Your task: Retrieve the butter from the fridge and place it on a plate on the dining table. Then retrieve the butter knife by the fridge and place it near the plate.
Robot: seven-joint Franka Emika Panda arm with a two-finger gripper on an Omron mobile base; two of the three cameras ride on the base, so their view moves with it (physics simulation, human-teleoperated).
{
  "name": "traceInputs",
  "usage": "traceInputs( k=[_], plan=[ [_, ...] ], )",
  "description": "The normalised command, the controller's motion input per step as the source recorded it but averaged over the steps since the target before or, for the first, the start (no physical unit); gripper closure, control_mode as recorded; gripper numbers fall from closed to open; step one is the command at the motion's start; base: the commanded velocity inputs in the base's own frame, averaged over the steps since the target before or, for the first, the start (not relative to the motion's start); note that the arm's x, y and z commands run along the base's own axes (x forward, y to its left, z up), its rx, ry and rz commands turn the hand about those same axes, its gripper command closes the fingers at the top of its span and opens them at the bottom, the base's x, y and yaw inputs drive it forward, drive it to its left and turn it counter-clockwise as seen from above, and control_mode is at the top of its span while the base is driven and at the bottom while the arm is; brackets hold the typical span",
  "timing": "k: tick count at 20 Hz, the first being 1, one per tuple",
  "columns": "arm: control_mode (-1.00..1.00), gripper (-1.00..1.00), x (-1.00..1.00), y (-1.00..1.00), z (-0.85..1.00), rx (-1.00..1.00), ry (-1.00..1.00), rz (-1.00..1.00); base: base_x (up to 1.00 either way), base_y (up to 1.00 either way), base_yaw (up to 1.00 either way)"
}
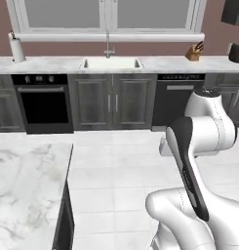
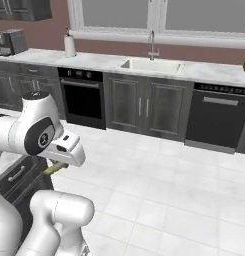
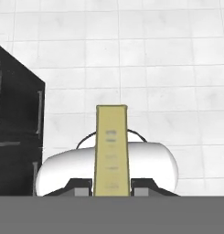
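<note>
Butter (image 3: 111, 151) clamped in gripper (image 3: 111, 189), mid-carry over floor. Dining table (image 1: 28, 185) corner at left; nxt prob: find plate, set down.

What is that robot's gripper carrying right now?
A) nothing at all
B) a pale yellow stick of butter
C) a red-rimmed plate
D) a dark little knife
B: in the hand view the gripper is shut on the butter, a pale yellow stick rising between its two finger tips above the white tiled floor.
</note>
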Motion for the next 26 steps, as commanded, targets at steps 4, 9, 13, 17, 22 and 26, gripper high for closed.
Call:
traceInputs(
  k=[4,9,13,17,22,26],
  plan=[
    [1.00,1.00,0.00,0.00,0.00,0.00,0.00,0.00,0.85,-0.16,0.09],
    [1.00,1.00,0.00,0.00,0.00,0.00,0.00,0.00,0.40,-0.52,0.54],
    [1.00,1.00,0.00,0.00,0.00,0.00,0.00,0.00,0.33,-0.63,0.62],
    [1.00,1.00,0.00,0.00,0.00,0.00,0.00,0.00,0.37,-0.68,0.57],
    [1.00,1.00,0.00,0.00,0.00,0.00,0.00,0.00,0.37,-0.57,0.66],
    [1.00,1.00,0.00,0.00,0.00,0.00,0.00,0.00,0.36,-0.55,0.67]
  ],
)
